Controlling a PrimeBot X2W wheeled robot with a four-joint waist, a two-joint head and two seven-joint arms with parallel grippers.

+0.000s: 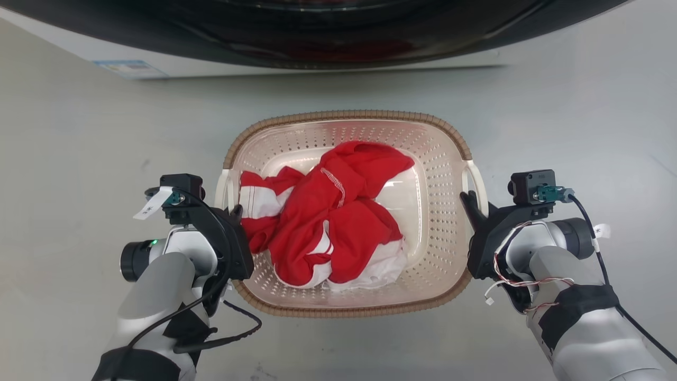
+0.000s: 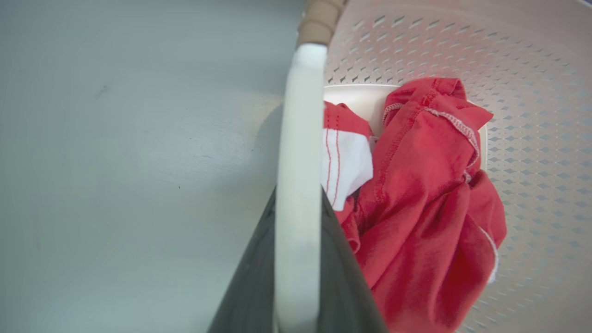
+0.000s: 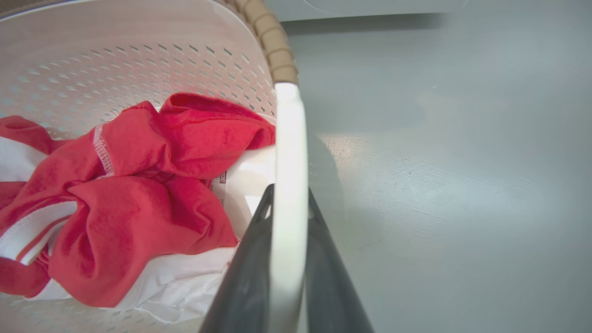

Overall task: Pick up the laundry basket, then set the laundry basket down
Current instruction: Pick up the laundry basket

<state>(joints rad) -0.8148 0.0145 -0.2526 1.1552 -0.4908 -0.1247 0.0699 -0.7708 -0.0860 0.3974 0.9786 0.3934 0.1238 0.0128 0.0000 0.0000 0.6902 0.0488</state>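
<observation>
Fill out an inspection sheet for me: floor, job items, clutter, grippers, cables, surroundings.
Surface: grey floor, faint scuffs.
Job's things: laundry basket between the arms; whether it touches the floor cannot be told.
Clutter: red and white clothes bunched inside the basket.
Grippers: left gripper closed around the left handle; right gripper around the right handle.
Cables: black cable loops by the left arm; thin wires on the right arm.
Surroundings: washing machine ahead.

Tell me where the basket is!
In the head view, the basket is mid-picture, just in front of the washing machine, with red clothes inside. The left gripper and right gripper each clamp a white side handle.
</observation>
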